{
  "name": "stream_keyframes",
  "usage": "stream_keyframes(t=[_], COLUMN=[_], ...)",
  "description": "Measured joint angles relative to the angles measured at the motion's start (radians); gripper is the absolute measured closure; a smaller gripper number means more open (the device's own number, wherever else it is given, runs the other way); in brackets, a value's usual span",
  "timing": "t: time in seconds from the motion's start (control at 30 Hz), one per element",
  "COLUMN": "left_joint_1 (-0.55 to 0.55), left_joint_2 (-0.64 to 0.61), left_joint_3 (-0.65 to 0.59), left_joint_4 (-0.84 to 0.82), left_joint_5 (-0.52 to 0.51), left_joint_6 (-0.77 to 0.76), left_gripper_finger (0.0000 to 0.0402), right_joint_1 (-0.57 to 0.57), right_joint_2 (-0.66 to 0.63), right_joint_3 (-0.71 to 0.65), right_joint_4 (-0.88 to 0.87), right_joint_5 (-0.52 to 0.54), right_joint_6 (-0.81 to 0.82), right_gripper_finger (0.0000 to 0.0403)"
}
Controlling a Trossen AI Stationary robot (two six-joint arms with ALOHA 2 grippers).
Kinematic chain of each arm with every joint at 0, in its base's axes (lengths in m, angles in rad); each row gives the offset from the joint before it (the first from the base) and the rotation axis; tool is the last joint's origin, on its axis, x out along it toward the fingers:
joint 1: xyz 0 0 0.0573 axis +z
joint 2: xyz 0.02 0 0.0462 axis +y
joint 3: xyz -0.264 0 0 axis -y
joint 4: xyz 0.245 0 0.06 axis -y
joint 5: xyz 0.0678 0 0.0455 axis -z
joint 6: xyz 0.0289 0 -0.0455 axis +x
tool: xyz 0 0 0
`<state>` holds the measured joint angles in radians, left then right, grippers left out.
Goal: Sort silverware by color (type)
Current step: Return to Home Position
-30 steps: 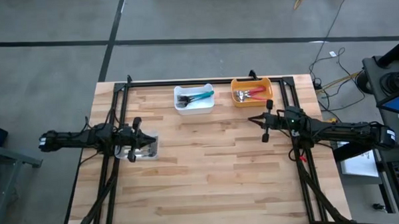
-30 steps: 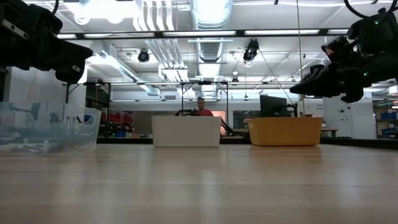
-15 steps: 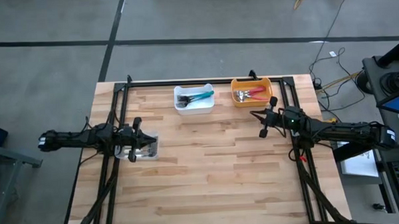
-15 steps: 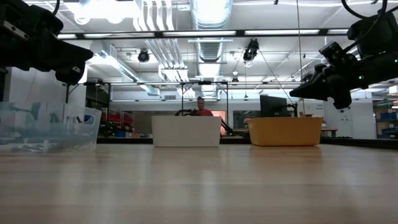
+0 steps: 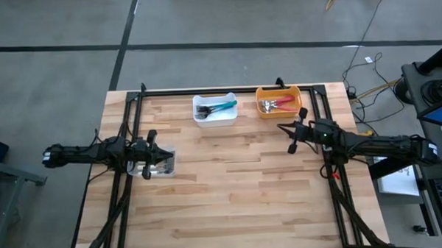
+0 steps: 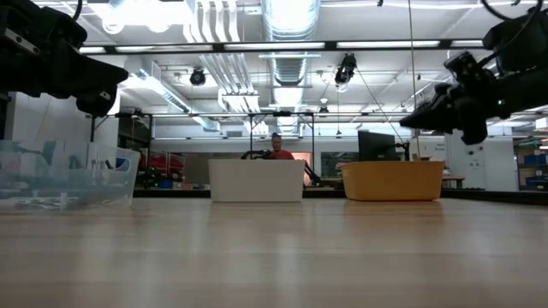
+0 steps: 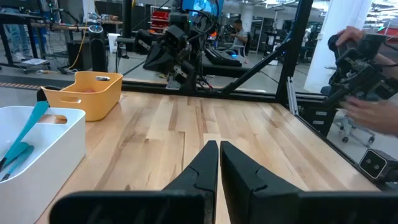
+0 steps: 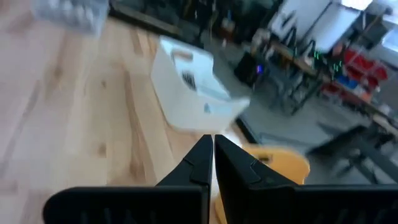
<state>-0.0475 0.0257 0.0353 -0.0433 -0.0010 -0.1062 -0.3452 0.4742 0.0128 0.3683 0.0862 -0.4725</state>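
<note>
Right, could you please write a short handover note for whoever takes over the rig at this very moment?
Left gripper: shut, empty, above the clear bin at the table's left side.
Right gripper: shut, empty, hovering near the orange bin.
Teal-handled silverware lies in the white bin; red-pink-handled silverware lies in the orange bin. The clear bin's contents are hard to make out.
Done: no silverware shows loose on the table.
Left: apparently only parking the arms.
</note>
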Motion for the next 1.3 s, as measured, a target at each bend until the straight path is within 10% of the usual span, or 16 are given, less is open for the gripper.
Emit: stream_keyframes(t=[0.83,1.3], left_joint_1=[0.000,0.000], left_joint_2=[0.008,0.009], left_joint_3=[0.001,0.002], left_joint_4=[-0.002,-0.002], left_joint_5=[0.000,0.000], left_joint_6=[0.000,0.000], left_gripper_finger=[0.0402,0.0402], right_joint_1=[0.029,0.100], right_joint_2=[-0.190,-0.390], right_joint_3=[0.000,-0.001], right_joint_4=[-0.040,-0.333], right_joint_5=[0.039,-0.198], right_joint_6=[0.264,0.221], right_gripper_finger=[0.0394,0.0394])
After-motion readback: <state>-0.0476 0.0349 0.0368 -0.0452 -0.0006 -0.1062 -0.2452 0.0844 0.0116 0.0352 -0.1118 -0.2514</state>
